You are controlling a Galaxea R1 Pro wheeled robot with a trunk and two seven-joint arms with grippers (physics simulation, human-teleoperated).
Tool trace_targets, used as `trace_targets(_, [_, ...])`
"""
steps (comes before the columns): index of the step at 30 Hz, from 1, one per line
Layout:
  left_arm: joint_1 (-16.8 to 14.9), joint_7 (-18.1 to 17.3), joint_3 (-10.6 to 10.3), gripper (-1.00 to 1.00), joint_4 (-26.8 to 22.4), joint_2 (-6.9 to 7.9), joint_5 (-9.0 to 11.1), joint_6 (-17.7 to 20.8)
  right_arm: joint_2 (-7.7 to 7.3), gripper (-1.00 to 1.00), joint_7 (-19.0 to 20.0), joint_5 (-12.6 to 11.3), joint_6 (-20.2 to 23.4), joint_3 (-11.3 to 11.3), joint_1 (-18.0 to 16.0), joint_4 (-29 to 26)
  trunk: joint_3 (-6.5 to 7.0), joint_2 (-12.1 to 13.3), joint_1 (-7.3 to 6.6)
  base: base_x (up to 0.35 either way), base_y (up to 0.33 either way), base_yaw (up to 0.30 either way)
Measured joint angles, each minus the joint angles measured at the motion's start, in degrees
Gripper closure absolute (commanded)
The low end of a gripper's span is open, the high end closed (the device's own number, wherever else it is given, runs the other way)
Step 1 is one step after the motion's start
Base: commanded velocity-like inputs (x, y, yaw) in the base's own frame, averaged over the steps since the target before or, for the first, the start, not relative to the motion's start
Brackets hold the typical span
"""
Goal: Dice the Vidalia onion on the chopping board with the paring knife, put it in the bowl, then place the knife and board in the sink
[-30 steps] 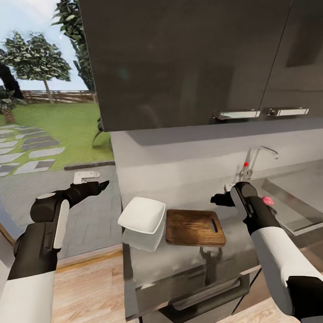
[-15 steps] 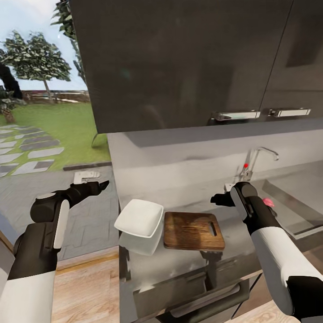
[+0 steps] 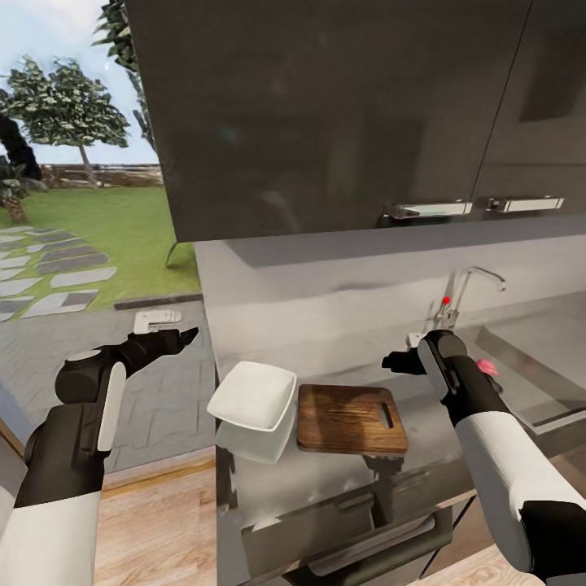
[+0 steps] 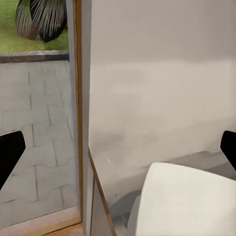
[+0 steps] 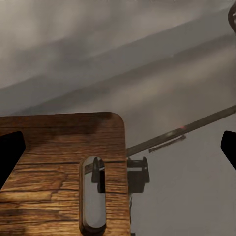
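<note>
The white bowl (image 3: pixel 254 396) sits at the left end of the grey countertop (image 3: pixel 325 476), also seen in the left wrist view as the bowl (image 4: pixel 189 201). Right beside it lies the brown chopping board (image 3: pixel 350 417), its slot handle toward the sink (image 3: pixel 533 362). The pinkish onion (image 3: pixel 487 365) peeks out behind my right forearm, at the sink. My right gripper (image 3: pixel 395 360) hovers open above the board's (image 5: pixel 59 172) far right corner. My left gripper (image 3: pixel 185 334) hangs open left of the counter, off its end. The paring knife is out of view.
Dark wall cabinets (image 3: pixel 325 114) hang low over the counter. A chrome tap (image 3: pixel 472 281) with a red knob (image 3: pixel 445 300) stands behind my right gripper. Left of the counter a glass opening shows a paved patio (image 3: pixel 49 277). Wooden floor (image 3: pixel 155 521) lies below.
The whole view shifted slightly between one second and half a second ago, as the camera moved. Since then nothing has changed, and both arms hold the same pose.
</note>
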Motion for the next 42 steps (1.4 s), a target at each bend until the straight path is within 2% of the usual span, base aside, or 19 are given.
trace_targets(42, [0.04, 0.00, -0.05, -1.00, 0.06, -0.09, 0.01, -0.08, 0.00, -1.00, -0.07, 0.03, 0.00, 0.04, 0.00, 0.07, 0.00, 0.00, 0.00, -0.026, -0.029, 0.000])
